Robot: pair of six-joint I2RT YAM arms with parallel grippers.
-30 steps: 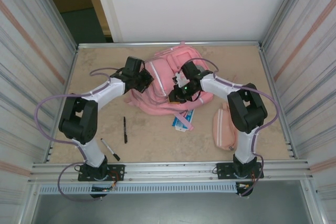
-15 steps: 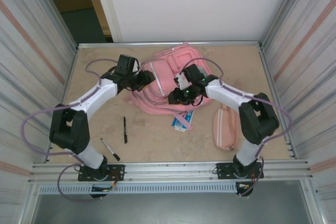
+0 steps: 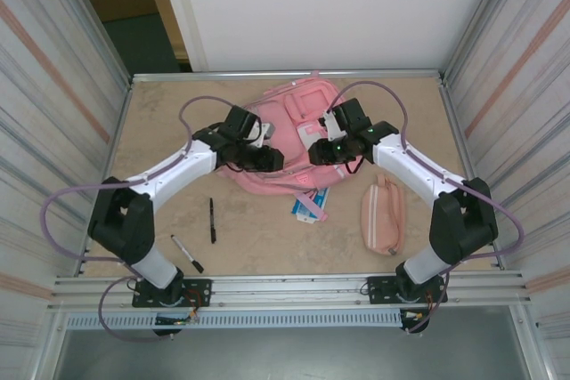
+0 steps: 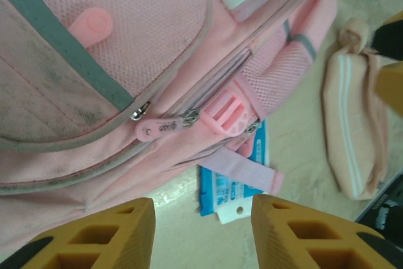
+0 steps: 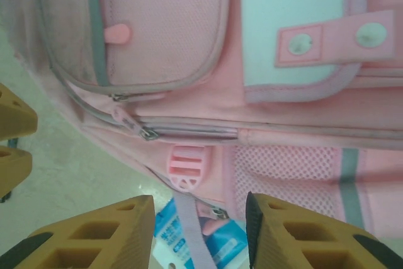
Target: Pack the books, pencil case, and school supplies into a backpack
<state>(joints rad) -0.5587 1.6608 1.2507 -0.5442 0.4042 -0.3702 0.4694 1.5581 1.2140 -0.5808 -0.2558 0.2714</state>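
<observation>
From above, the pink backpack [image 3: 289, 126] lies flat on the table [image 3: 267, 242] in the upper middle of the frame, and both arms reach in over its lower edge. The left gripper [image 3: 272, 159] hangs over the bag's lower-left part and the right gripper [image 3: 319, 152] over its lower-right part, the two near each other. The blue-and-white packet [image 3: 312, 206] pokes out from under the bag's bottom edge. The pale-pink pencil case [image 3: 383, 215] lies to the lower right, clear of the bag. Two pens lie at the lower left, one [image 3: 212, 220] black and upright in the frame and the other [image 3: 187, 254], white with a black end, slanted below it. In the left wrist view, the left gripper [image 4: 201, 218] is released, its orange fingers [image 4: 107, 234] spread at the bottom edge with nothing between them. Beyond them is the backpack [image 4: 126, 61] with its zip pulls [image 4: 160, 127] and pink buckle [image 4: 223, 114]. The packet [image 4: 230, 187] shows under a strap, and the pencil case [image 4: 352, 130] lies at the right. In the right wrist view, the right gripper [image 5: 200, 218] is likewise released and empty. It hovers over the backpack [image 5: 283, 130] near the buckle [image 5: 186, 165], with the packet [image 5: 220, 244] between its fingers at the bottom edge, lower down on the table.
</observation>
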